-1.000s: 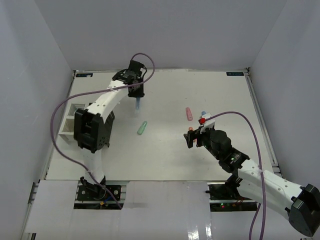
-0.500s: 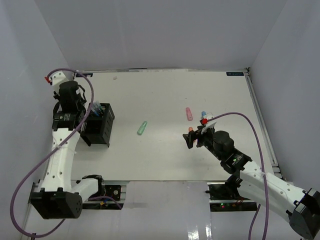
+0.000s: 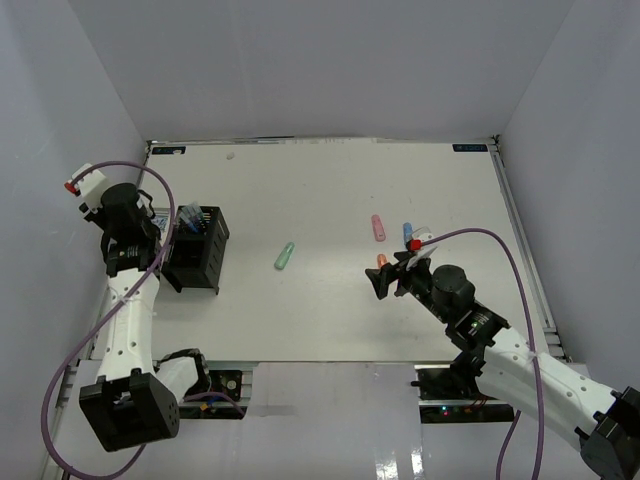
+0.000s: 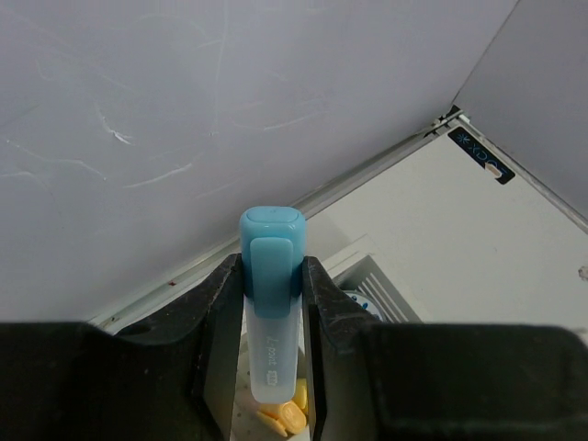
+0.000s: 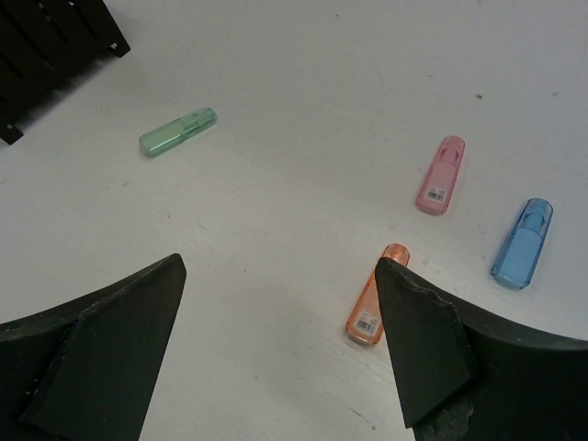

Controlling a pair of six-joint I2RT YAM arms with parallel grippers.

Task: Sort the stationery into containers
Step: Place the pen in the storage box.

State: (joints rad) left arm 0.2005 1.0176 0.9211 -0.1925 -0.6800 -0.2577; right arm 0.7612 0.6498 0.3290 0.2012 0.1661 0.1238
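Blue marker (image 4: 273,241) pinched upright in left claw (image 4: 273,287), swung back from mid-table within the last second, now hanging over white tray (image 4: 360,265) at the left edge. Likely ready to drop in. Right claw (image 5: 280,266) spread wide, empty, above orange marker (image 5: 377,306). Green marker (image 5: 178,132), pink marker (image 5: 440,175) and second blue marker (image 5: 523,243) yet unsorted.
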